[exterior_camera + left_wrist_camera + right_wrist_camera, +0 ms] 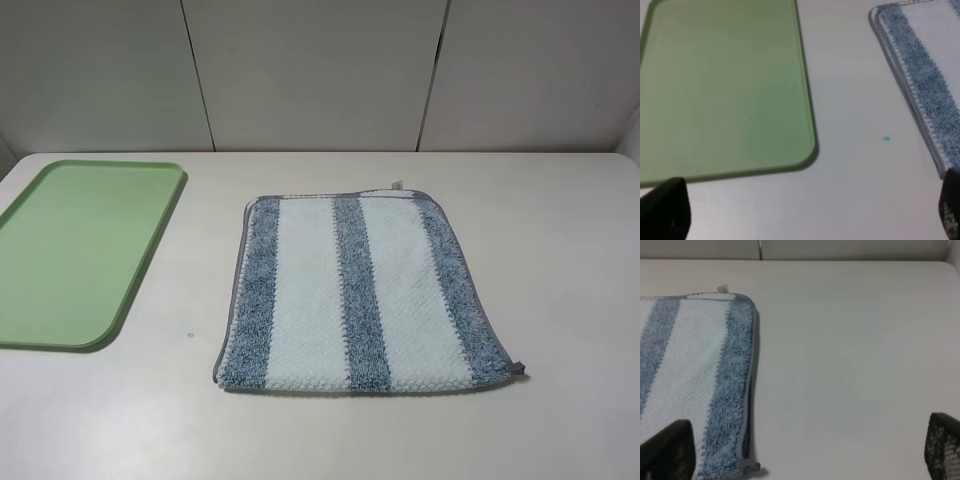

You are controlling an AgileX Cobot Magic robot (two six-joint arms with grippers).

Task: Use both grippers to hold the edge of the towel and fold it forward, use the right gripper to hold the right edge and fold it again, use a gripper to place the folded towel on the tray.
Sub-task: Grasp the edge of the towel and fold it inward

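Note:
The towel (355, 295) lies flat on the white table, white with three blue-grey stripes, a grey hem (238, 290) round it and a small white tag (396, 184) at its far edge. In the left wrist view the towel (925, 80) shows two stacked layers along its side. The pale-green tray (80, 250) lies empty to the towel's left. Neither arm shows in the exterior view. My left gripper (807, 215) is open and empty over bare table between the tray (725, 85) and the towel. My right gripper (805, 450) is open and empty, off the right edge of the towel (695, 375).
A small green speck (189, 334) marks the table between tray and towel, also in the left wrist view (886, 138). A pale panelled wall (320, 70) stands behind the table's far edge. Bare table (570, 260) lies right of the towel.

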